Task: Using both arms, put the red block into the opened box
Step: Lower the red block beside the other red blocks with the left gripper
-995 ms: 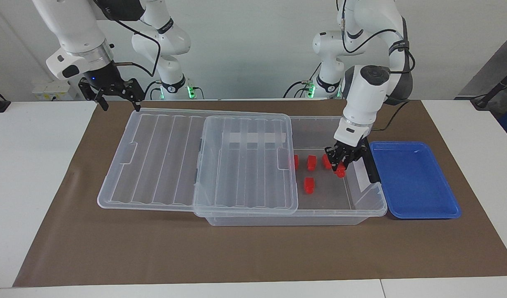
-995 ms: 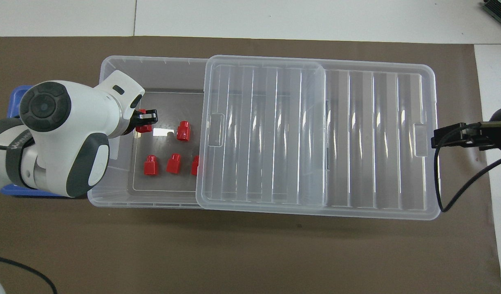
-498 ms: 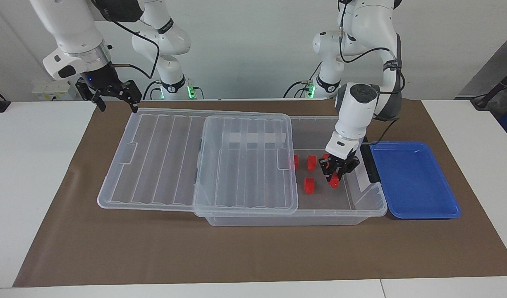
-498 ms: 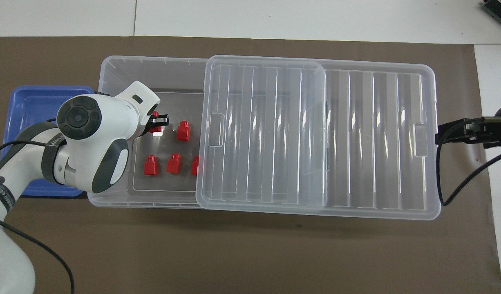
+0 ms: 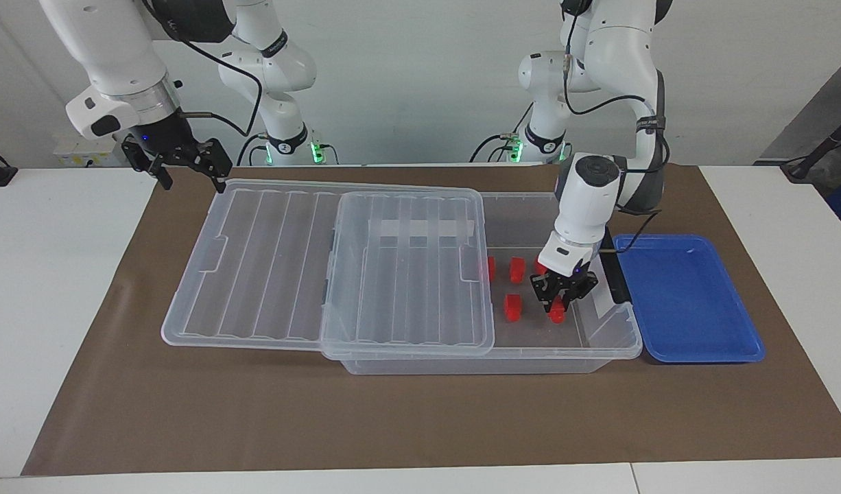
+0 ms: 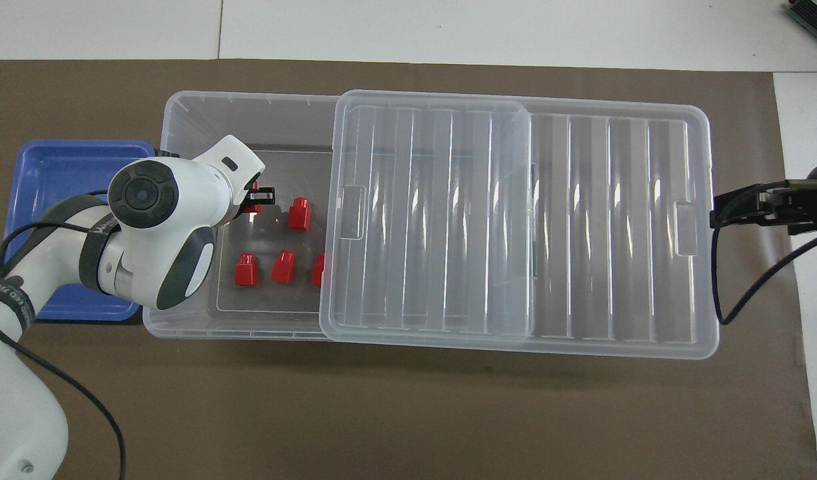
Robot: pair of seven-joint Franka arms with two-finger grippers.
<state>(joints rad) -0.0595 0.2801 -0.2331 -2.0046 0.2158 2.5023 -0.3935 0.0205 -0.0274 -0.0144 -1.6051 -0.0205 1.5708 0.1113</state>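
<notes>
Facing view shows the box [image 5: 602, 336] as the landmark, its lid [image 5: 269, 267] slid toward the right arm's end so one end lies open. Inside that open end the left gripper [image 5: 558, 298] hangs low, clenched on the red block [image 5: 557, 313], which sits directly beneath its fingertips, standing roughly upright at or just above the box floor. Four more red blocks [image 6: 284, 267] lie on that floor beside it. The right gripper [image 5: 187, 171] waits spread wide, holding nothing, just off the lid's overhanging end.
</notes>
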